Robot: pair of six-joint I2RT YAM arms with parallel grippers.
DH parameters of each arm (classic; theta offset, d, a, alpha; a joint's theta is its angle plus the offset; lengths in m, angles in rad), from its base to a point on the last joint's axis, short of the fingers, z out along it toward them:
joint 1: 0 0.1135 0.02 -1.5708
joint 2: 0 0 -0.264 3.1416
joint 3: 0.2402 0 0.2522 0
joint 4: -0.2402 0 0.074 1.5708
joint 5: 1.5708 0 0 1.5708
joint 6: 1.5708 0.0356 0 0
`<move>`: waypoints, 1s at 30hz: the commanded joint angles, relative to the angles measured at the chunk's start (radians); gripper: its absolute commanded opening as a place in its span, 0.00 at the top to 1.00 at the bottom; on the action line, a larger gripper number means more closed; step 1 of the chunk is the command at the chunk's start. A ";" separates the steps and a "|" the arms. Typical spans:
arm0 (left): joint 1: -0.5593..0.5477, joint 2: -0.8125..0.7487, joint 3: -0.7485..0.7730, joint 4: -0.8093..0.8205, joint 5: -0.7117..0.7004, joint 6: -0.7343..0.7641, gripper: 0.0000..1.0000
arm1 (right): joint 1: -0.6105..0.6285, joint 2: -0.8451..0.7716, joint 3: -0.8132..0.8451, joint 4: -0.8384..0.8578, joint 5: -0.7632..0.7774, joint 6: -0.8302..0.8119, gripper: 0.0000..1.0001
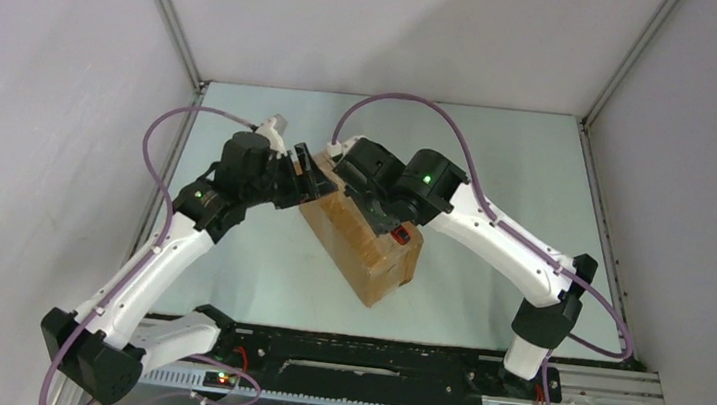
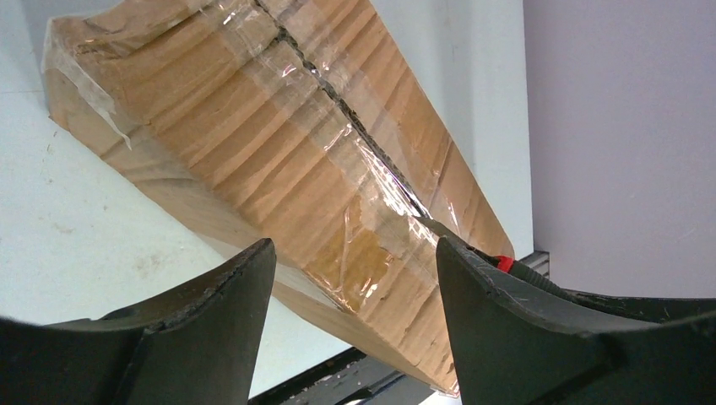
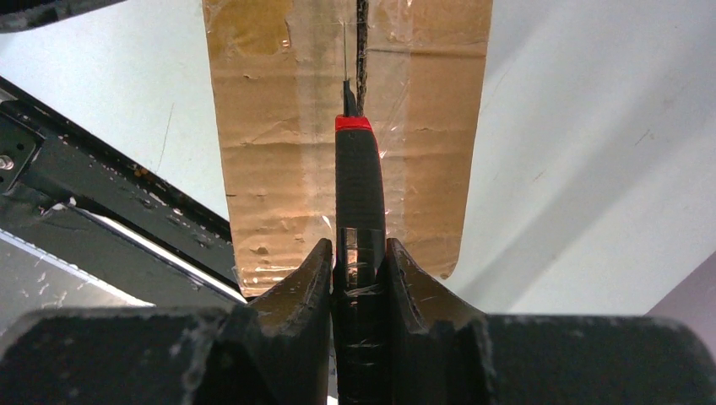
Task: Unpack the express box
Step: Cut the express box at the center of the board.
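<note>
Fingers of the right gripper point(image 3: 359, 253) are clamping tight around the black handle of a knife point(image 3: 359, 186), which is pointing away from the wrist. Its thin blade tip is resting at the dark split running along the clear tape point(image 2: 338, 143) on top of the box point(image 3: 270, 152). The left gripper point(image 2: 355, 253) is standing wide, its fingers framing the box's far end; whether they are touching it I cannot tell. The box is lying slantwise in the middle of the pale table point(image 1: 501, 147), between both arms.
</note>
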 commanded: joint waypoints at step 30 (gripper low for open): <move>-0.075 0.187 0.226 -0.075 0.000 0.143 0.18 | -0.007 0.005 -0.031 0.031 -0.014 0.004 1.00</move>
